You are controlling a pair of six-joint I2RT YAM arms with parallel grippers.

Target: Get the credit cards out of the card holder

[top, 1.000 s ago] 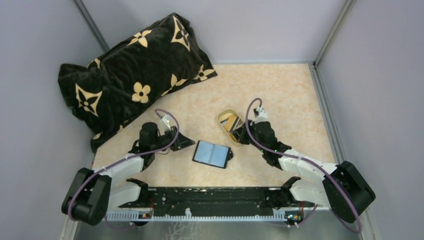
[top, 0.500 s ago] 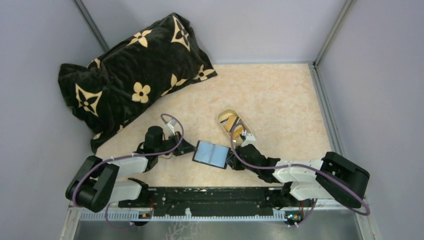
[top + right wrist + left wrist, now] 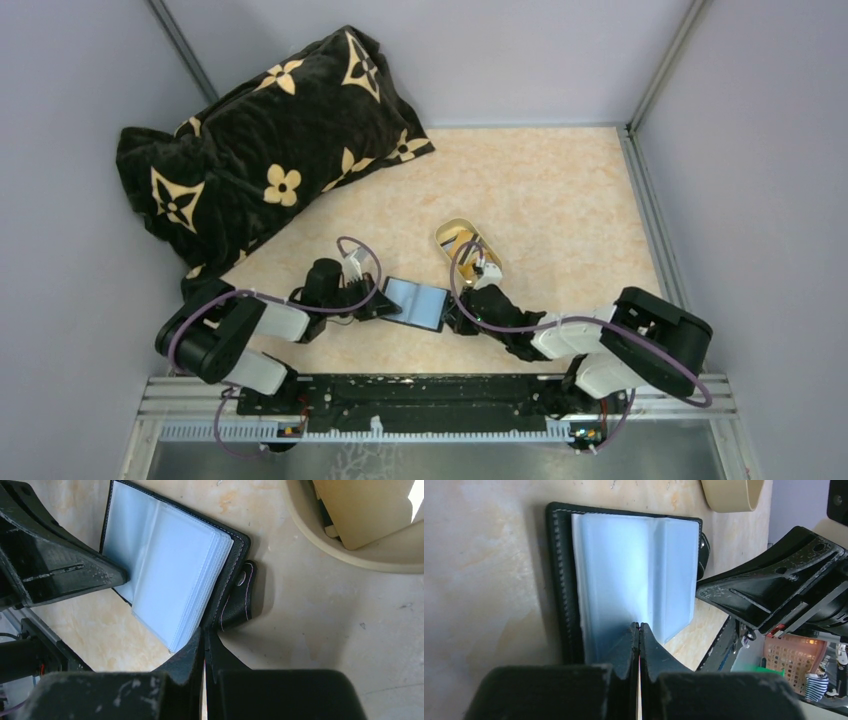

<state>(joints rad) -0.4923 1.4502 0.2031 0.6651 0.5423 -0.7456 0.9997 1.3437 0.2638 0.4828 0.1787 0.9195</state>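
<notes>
Left end effector (image 3: 639,626), card holder (image 3: 418,303) between, right end effector (image 3: 204,631)

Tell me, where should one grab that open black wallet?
Probably by the rim of the card holder or its snap tab, coming in low from an outer side. It lies open and flat, so only those edges offer a pinch; the pale sleeves look floppy.

Card holder (image 3: 170,580): lying open, pale sleeves showing, strap tab sticking out rightward.
Right gripper (image 3: 205,642): fingers pressing together at the holder's near edge.
Tray (image 3: 320,545): sitting just beside it, holding a tan credit card (image 3: 360,510).
</notes>
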